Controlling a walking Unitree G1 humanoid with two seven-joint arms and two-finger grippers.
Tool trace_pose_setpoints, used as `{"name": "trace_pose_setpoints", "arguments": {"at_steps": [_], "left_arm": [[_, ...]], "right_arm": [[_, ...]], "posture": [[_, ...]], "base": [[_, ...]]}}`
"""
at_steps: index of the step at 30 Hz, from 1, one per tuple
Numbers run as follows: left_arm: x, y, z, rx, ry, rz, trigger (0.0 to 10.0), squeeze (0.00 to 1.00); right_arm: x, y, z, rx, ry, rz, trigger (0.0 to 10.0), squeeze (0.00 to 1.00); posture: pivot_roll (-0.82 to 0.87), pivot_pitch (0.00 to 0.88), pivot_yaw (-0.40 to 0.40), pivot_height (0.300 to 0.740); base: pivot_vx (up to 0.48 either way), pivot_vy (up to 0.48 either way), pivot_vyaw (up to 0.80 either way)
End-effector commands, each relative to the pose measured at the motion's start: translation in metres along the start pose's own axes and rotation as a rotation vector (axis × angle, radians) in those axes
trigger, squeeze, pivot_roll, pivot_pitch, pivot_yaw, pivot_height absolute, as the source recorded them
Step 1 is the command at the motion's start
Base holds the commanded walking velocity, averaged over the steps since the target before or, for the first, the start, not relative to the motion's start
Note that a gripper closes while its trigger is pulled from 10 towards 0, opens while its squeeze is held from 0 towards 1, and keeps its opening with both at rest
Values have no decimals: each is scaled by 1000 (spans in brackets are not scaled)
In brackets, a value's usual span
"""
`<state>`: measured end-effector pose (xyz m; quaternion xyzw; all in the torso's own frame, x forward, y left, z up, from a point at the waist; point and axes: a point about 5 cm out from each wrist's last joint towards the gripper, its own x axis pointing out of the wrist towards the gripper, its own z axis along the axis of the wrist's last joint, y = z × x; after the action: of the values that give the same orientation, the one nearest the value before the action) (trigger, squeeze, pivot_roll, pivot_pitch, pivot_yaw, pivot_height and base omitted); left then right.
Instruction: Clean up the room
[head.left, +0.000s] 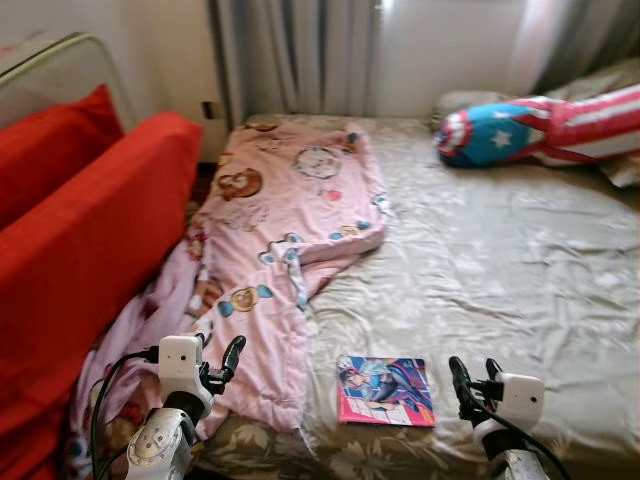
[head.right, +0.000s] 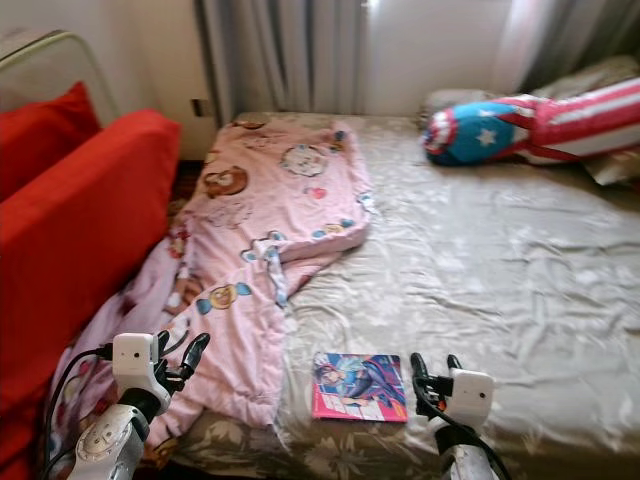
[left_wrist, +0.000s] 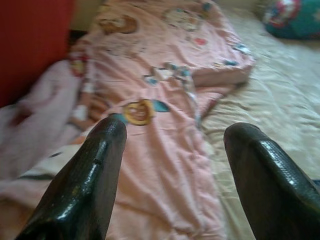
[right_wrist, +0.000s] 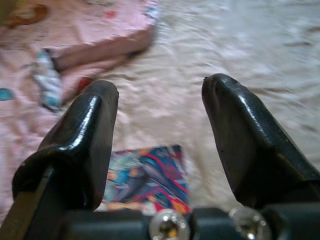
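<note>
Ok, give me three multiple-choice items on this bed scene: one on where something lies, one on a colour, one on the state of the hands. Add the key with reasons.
1. Where does the comic book lie?
A. On the bed sheet near the front edge, just right of the pink blanket
B. On the red cushions
C. Against the far pillow

2. What colour are the cushions left of the bed?
A. Blue
B. Red
C. Grey

3. How are the left hand and the right hand?
A. Both open and empty
B. Left holds the blanket
C. Right holds the book

Key: A, the book rests flat on the sheet beside the blanket's edge; B, the cushions are plainly red; A, both wrist views show fingers spread with nothing between them.
</note>
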<state>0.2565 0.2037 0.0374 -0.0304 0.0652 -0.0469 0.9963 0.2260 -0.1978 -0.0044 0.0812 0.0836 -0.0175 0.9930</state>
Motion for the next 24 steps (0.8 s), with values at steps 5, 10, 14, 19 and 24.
{"name": "trace_pose_setpoints", "arguments": {"at_steps": [5, 10, 14, 19, 24], "left_arm": [[3, -7, -1, -3, 20, -19, 10000, 0], [3, -7, 0, -3, 20, -14, 10000, 0], [1, -6, 0, -3, 16, 4, 10000, 0], [-1, -5, -1, -7, 17, 15, 10000, 0], [-2, -3, 0, -7, 16, 30, 10000, 0]], "right_arm": [[8, 1, 7, 15, -9, 18, 10000, 0], [13, 0, 13, 22, -21, 28, 10000, 0], [12, -3, 12, 37, -20, 6, 10000, 0], [9, -4, 10, 51, -19, -9, 10000, 0], [6, -3, 7, 51, -9, -14, 10000, 0]], "posture": [[27, 0, -38, 740], [19, 0, -29, 740], [25, 0, -32, 740], [24, 0, -32, 740], [21, 0, -29, 740]], "base": [[0, 0, 768], [0, 0, 128], [0, 0, 0], [0, 0, 0], [0, 0, 0]]}}
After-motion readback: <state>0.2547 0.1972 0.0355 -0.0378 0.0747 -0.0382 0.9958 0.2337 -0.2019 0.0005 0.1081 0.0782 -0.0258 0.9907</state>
